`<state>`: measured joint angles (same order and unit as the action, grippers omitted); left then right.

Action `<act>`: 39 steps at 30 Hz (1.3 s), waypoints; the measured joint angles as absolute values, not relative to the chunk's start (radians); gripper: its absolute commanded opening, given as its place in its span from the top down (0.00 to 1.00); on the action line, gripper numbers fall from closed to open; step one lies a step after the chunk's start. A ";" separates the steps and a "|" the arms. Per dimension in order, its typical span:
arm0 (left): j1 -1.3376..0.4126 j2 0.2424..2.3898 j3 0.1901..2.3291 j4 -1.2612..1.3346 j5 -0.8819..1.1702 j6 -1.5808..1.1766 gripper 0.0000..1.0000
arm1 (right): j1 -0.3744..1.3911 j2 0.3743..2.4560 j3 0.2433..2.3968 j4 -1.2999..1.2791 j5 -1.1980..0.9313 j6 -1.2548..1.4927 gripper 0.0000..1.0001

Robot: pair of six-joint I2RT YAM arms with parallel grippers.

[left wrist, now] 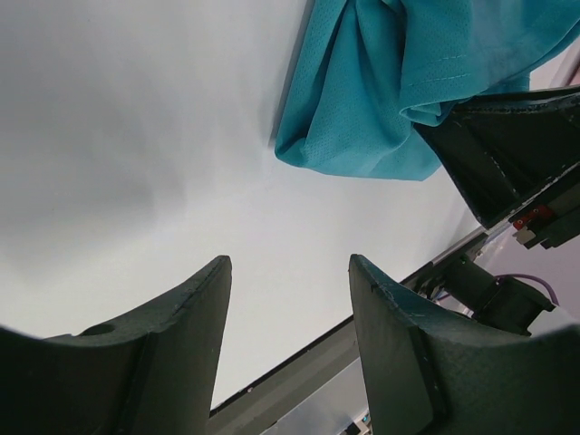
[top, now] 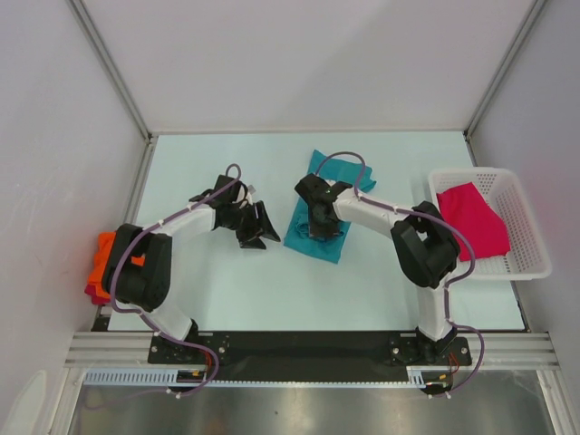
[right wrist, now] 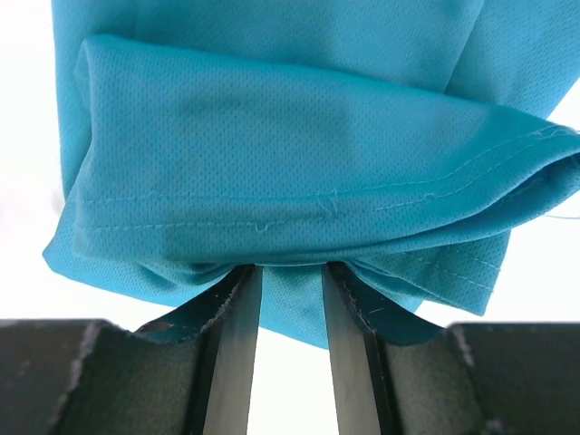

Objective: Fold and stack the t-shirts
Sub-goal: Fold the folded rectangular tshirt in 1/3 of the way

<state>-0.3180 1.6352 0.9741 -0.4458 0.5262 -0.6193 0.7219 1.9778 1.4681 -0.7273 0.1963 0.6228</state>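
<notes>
The teal t-shirt [top: 308, 240] lies near the middle of the table [top: 227, 290], slightly right of centre. It is bunched into a long, uneven shape that runs from the far side toward the arms. In the right wrist view its mesh cloth [right wrist: 290, 163] fills most of the picture. A stitched hem runs across it, and several layers are gathered just above the fingers.

The right gripper [top: 319, 227] sits on the near half of this shirt. Its jaws are partly closed with no cloth pinched between them, and folds spill over the outer side of each finger [right wrist: 231, 353]. It does not grip the shirt. From the left wrist camera the shirt's edge [left wrist: 362, 136] touches the table at its low corner and rises toward the right arm's dark finger.

The left gripper [top: 260, 228] hangs just left of the teal shirt, apart from it. Its jaws are spread with nothing between them, and only bare white tabletop shows in the gap [left wrist: 290, 267].

A magenta-pink t-shirt [top: 471, 217] lies crumpled in the white lattice basket [top: 526, 227] at the right edge of the table. At the left edge an orange t-shirt [top: 102, 254] rests on a dark red t-shirt [top: 93, 292]. Both are partly hidden behind the left arm's elbow, so I cannot tell how they are folded.
</notes>
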 measured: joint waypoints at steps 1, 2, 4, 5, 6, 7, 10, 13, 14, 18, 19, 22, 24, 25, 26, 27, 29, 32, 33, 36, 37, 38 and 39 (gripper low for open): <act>-0.318 1.635 0.974 -0.446 0.526 -0.619 0.40 | 0.720 1.981 1.471 -0.729 0.197 0.619 0.62; -0.317 1.635 0.974 -0.446 0.526 -0.619 0.40 | 0.717 1.985 1.478 -0.732 0.199 0.615 0.62; -0.316 1.635 0.974 -0.446 0.526 -0.619 0.40 | 0.708 1.994 1.494 -0.736 0.203 0.607 0.62; -0.316 1.635 0.974 -0.446 0.526 -0.619 0.40 | 0.701 2.002 1.509 -0.740 0.205 0.601 0.62; -0.315 1.635 0.974 -0.446 0.526 -0.619 0.40 | 0.695 2.008 1.520 -0.740 0.207 0.596 0.62; -0.314 1.635 0.974 -0.446 0.526 -0.619 0.40 | 0.688 2.016 1.535 -0.742 0.211 0.591 0.63; -0.311 1.635 0.974 -0.447 0.526 -0.619 0.40 | 0.666 2.042 1.580 -0.744 0.228 0.571 0.63; -0.308 1.635 0.974 -0.446 0.526 -0.619 0.40 | 0.646 2.069 1.620 -0.747 0.240 0.551 0.63; -0.307 1.635 0.974 -0.447 0.526 -0.619 0.40 | 0.640 2.079 1.632 -0.749 0.243 0.545 0.63; -0.304 1.635 0.974 -0.447 0.526 -0.619 0.40 | 0.616 2.131 1.693 -0.752 0.256 0.522 0.63; -0.304 1.635 0.974 -0.447 0.526 -0.619 0.40 | 0.610 2.148 1.712 -0.752 0.260 0.516 0.63; -0.304 1.635 0.974 -0.447 0.526 -0.619 0.40 | 0.595 2.195 1.765 -0.754 0.275 0.493 0.63; -0.304 1.635 0.974 -0.447 0.526 -0.619 0.40 | 0.581 2.220 1.802 -0.759 0.281 0.476 0.63; -0.304 1.635 0.974 -0.447 0.526 -0.619 0.40 | 0.575 2.230 1.817 -0.760 0.282 0.469 0.64; -0.304 1.635 0.974 -0.447 0.526 -0.618 0.40 | 0.567 2.238 1.835 -0.760 0.284 0.460 0.64; -0.304 1.635 0.974 -0.447 0.526 -0.618 0.40 | 0.559 2.244 1.849 -0.760 0.286 0.451 0.64; -0.304 1.635 0.974 -0.447 0.526 -0.618 0.40 | 0.543 2.252 1.882 -0.767 0.293 0.434 0.64; -0.304 1.635 0.974 -0.447 0.526 -0.618 0.40 | 0.520 2.263 1.944 -0.776 0.303 0.410 0.64; -0.304 1.635 0.974 -0.447 0.526 -0.618 0.40 | 0.514 2.268 1.966 -0.777 0.305 0.405 0.64; -0.304 1.635 0.974 -0.447 0.526 -0.618 0.40 | 0.498 2.288 2.057 -0.796 0.311 0.387 0.64; -0.304 1.635 0.974 -0.447 0.526 -0.618 0.40 | 0.493 2.288 2.073 -0.799 0.315 0.384 0.64; -0.303 1.635 0.974 -0.447 0.526 -0.618 0.40 | 0.490 2.287 2.085 -0.805 0.318 0.383 0.64; -0.303 1.635 0.974 -0.447 0.526 -0.618 0.40 | 0.488 2.284 2.090 -0.806 0.320 0.383 0.63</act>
<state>-0.3035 1.6352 0.9741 -0.4473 0.5259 -0.6182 0.4885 2.2845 2.0895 -0.8062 0.3202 0.3828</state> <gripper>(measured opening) 0.600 0.362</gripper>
